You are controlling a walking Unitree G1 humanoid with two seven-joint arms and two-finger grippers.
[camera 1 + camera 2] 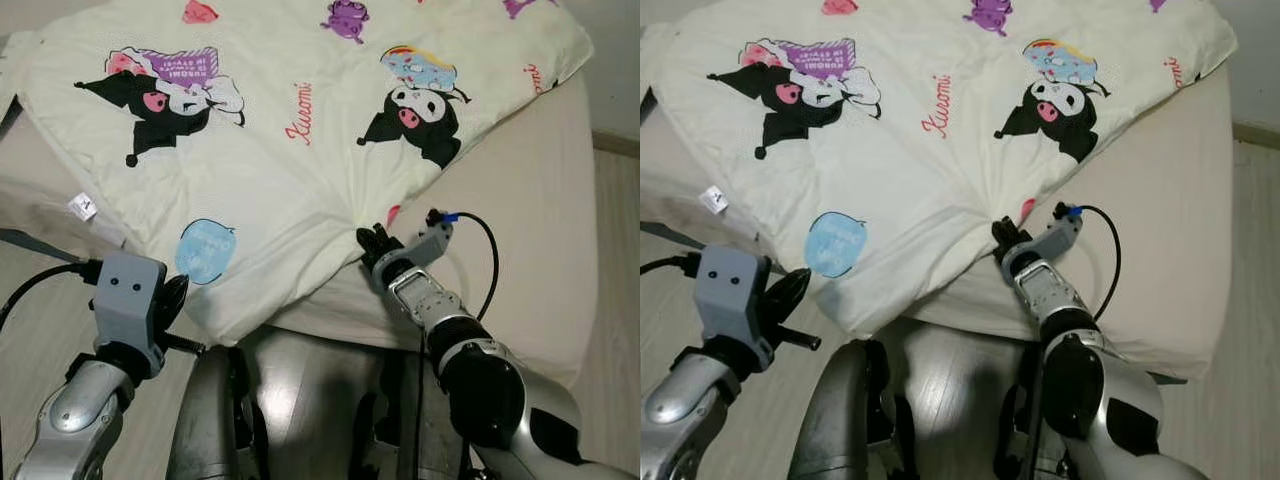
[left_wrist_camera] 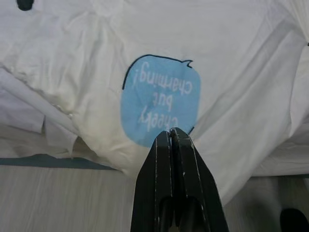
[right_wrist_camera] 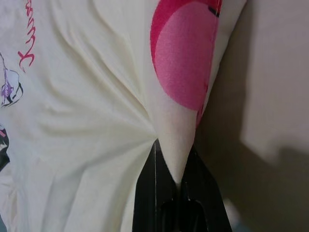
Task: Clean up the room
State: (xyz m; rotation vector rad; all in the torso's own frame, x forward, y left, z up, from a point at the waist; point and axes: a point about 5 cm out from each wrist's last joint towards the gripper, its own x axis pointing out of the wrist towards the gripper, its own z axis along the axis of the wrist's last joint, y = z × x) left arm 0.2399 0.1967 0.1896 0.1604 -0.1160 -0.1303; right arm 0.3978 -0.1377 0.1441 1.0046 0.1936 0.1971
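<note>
A cream blanket (image 1: 290, 150) printed with cartoon figures lies spread over the bed's beige mattress (image 1: 540, 200). My right gripper (image 1: 372, 243) is at the blanket's near edge and shut on a pinched fold of it. In the right wrist view that fold, bearing a pink patch (image 3: 181, 63), runs down between the black fingers (image 3: 145, 193). My left gripper (image 1: 178, 290) is shut with nothing in it. Its tip (image 2: 171, 140) is right at the blanket's hanging corner, just below a blue speech-bubble print (image 2: 159, 104).
The blanket's near corner hangs over the bed's front edge. Pale wood floor (image 1: 40, 310) lies to the left of the bed and beneath me. A white tag (image 1: 83, 206) sits on the blanket's left edge. A black cable (image 1: 490, 250) loops off my right wrist.
</note>
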